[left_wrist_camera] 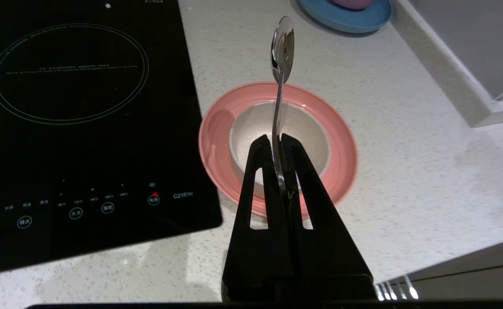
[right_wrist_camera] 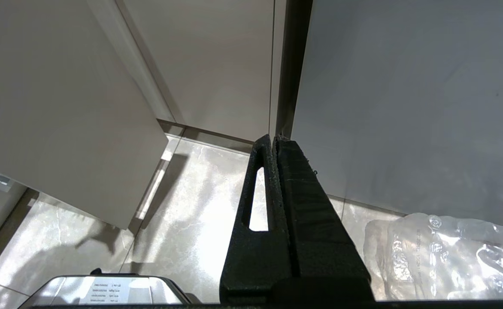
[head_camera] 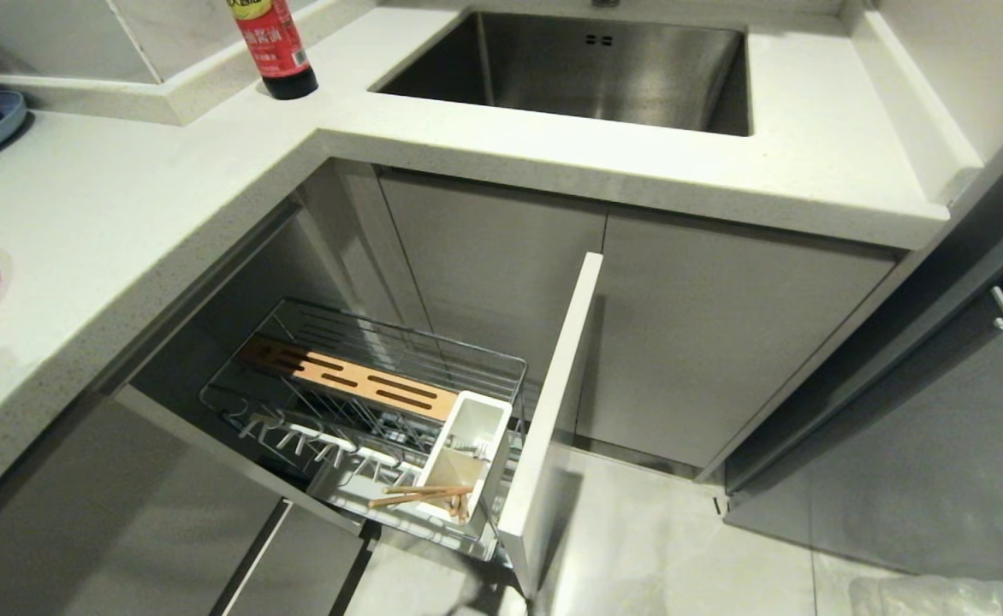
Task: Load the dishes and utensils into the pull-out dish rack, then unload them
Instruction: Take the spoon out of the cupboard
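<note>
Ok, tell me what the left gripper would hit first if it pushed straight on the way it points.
Probably the cream-white bowl sitting in the pink plate: the left gripper, shut on the spoon, aims at it. Depth is unclear, and the spoon's tip would arrive first.

The pull-out dish rack, a chrome wire basket, stands drawn out at 7 to 8 o'clock under the counter, its slotted wooden board along the back. The wooden chopsticks lie tilted in its white caddy. The silver spoon is clamped by its handle, bowl end outward, above the cream-white bowl (nested in the salmon-pink plate).
</note>
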Tool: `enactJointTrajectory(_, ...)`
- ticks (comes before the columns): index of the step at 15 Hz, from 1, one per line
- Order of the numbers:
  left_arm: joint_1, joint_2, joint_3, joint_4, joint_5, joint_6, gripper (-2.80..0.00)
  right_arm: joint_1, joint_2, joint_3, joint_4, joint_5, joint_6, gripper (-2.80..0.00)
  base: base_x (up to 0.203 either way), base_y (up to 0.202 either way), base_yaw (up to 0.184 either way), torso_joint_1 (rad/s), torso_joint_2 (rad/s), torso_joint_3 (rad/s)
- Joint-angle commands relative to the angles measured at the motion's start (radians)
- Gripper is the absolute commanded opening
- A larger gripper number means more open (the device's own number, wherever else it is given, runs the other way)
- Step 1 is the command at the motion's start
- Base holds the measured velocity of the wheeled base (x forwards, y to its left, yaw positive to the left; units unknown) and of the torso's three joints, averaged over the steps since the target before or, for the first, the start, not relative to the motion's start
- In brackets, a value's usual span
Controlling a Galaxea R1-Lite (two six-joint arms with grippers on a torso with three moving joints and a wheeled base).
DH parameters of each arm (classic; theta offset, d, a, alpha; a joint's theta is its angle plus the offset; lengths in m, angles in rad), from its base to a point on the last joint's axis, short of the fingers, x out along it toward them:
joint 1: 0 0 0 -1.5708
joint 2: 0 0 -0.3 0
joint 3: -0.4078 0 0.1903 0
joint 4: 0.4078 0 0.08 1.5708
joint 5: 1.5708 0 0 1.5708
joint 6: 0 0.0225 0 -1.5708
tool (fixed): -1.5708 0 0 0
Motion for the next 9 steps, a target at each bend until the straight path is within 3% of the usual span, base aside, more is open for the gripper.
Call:
enactJointTrajectory(1, 0.053, -0.031, 0.105, -0.071, -0.026, 0.008, -2.8, 0.0, -0.001, 0.0, 0.0, 0.0, 0.0, -2.8, 0.0, 0.0, 0.0, 0.0, 0.0, 0.0)
enactJointTrajectory(7, 0.14, -0.041, 0.364, -0.43, -0.082, 0.017, -2.8, 0.0, 0.001, 0.0, 0.0, 0.0, 0.0, -2.8, 0.0, 0.0, 0.0, 0.0, 0.0, 0.0)
enactJointTrajectory(9, 0.168, -0.01, 0.405, -0.493, -0.107, 0.018, -2.8, -0.001, -0.001, 0.0, 0.0, 0.0, 0.0, -2.8, 0.0, 0.0, 0.0, 0.0, 0.0, 0.0)
